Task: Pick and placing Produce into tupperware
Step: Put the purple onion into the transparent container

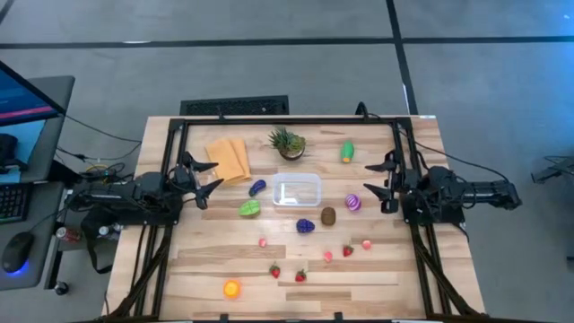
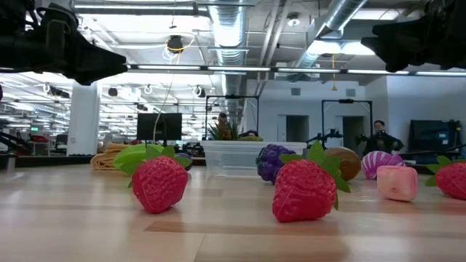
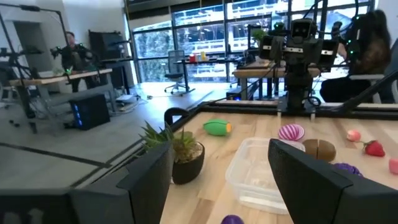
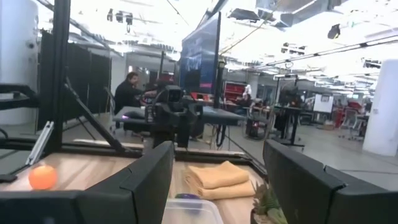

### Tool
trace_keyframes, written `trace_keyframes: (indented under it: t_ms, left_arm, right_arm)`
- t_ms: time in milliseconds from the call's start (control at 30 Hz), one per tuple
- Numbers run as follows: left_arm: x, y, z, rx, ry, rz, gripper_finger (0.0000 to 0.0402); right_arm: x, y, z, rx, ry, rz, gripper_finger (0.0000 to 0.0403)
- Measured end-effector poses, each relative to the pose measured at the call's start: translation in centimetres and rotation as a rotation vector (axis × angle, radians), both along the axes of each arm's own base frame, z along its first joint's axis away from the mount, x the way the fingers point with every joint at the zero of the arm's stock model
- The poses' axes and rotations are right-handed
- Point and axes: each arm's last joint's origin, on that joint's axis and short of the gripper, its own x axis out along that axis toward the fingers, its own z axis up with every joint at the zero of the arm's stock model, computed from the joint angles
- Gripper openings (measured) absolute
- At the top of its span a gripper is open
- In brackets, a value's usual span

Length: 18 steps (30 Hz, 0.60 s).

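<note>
The clear tupperware [image 1: 297, 189] sits mid-table with nothing visible in it. Produce lies around it on the wood: a purple eggplant [image 1: 257, 187], a green leafy piece [image 1: 249, 208], purple grapes [image 1: 306, 225], a brown fruit [image 1: 328, 215], a striped purple one [image 1: 352, 203], a green-and-orange one [image 1: 347, 152], an orange ball [image 1: 232, 289] and small red strawberries [image 1: 300, 275]. My left gripper [image 1: 208, 178] hovers open at the table's left side, pointing level toward the tupperware [image 3: 261, 174]. My right gripper [image 1: 378, 178] hovers open at the right side, facing it. Neither touches anything.
A spiky potted plant [image 1: 287, 144] and a folded yellow-orange cloth [image 1: 230, 160] stand behind the tupperware. A dark frame [image 1: 287, 120] borders the table. A desk with a keyboard and mouse [image 1: 16, 251] stands left of the table. People [image 3: 373, 43] are in the room beyond.
</note>
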Motion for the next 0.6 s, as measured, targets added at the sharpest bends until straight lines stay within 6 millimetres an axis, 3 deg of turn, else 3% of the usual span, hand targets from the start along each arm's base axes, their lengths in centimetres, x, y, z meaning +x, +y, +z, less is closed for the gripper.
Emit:
trace_keyframes:
  t_ms: [333, 600]
  left_arm:
    - [0.08, -0.23, 0.04, -0.035, -0.018, -0.089, 0.0255]
    - [0.21, -0.58, -0.19, -0.03, 0.002, -0.212, 0.0255]
  right_arm:
    - [0.0, 0.0, 0.0, 0.006, -0.001, 0.002, 0.0244]
    - [0.13, 0.1, -0.61, 0.226, 0.046, 0.08, 0.0244]
